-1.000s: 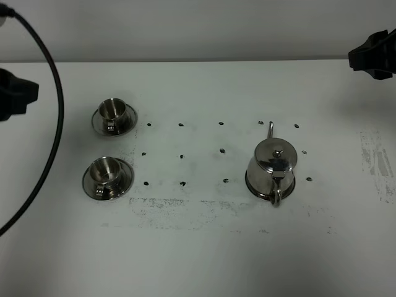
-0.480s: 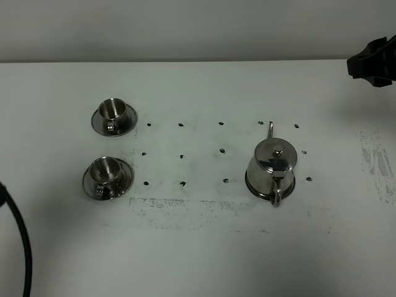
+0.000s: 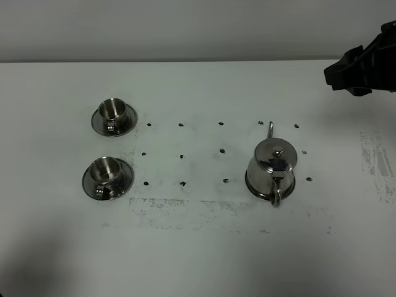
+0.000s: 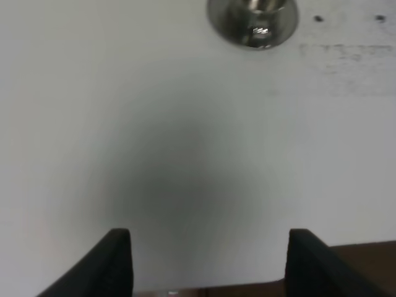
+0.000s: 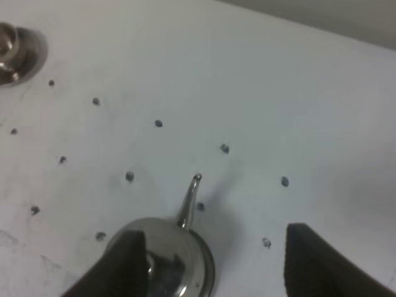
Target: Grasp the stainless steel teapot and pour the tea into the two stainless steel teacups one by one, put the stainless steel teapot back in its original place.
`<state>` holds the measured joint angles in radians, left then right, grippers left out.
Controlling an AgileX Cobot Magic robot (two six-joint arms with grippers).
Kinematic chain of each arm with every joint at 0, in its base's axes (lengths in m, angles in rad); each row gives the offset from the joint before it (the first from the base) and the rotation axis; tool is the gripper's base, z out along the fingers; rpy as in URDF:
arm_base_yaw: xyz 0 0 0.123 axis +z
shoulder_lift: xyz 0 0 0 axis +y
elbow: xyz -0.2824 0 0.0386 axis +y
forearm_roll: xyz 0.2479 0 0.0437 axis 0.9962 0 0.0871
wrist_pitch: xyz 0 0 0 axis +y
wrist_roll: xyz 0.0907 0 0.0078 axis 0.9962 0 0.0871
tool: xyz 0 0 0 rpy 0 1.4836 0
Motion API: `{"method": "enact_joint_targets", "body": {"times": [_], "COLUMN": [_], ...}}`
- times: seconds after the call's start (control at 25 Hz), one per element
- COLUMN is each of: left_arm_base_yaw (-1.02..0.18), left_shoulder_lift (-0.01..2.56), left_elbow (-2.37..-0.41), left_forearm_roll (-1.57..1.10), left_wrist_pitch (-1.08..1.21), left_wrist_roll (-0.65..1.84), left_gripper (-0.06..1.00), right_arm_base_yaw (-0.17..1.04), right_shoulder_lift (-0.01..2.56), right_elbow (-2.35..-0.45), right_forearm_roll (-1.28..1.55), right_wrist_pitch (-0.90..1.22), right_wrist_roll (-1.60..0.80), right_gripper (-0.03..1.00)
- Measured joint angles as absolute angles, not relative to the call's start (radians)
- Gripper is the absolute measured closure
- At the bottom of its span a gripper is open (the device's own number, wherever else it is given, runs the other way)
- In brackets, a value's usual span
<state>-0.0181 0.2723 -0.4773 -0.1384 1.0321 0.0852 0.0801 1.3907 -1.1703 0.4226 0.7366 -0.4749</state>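
we see the teapot (image 3: 272,166) upright on the tabletop. right claw (image 5: 213,263) spread, apart from it. left claw (image 4: 207,263) spread over the tabletop (image 4: 185,142), apart from a teacup (image 4: 253,18).

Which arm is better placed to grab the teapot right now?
Right, probably. The right gripper hangs open with the stainless steel teapot just ahead of it, on its own side. The left gripper faces only a stainless steel teacup, on the opposite side.
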Motion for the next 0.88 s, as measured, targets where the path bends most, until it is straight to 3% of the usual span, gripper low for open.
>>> {"method": "enact_joint_targets", "body": {"times": [0.64,0.88], "left_arm_base_yaw": [-0.018,-0.018], "left_shoulder_lift": [0.057,-0.004], "left_elbow": [-0.454,-0.454], "left_forearm_roll": [-0.08,-0.08], "left_wrist_pitch": [1.055,1.057], "left_wrist_roll": [0.008,0.008], "left_gripper": [0.42,0.42], "right_arm_base_yaw": [0.321,0.343], "right_shoulder_lift": [1.46,1.492], "right_elbow": [-1.17,-1.17], "right_forearm_roll": [0.308,0.199], "right_wrist_pitch": [0.75,0.75], "right_wrist_roll": [-0.375,-0.268], "right_gripper": [0.49,0.49]}}
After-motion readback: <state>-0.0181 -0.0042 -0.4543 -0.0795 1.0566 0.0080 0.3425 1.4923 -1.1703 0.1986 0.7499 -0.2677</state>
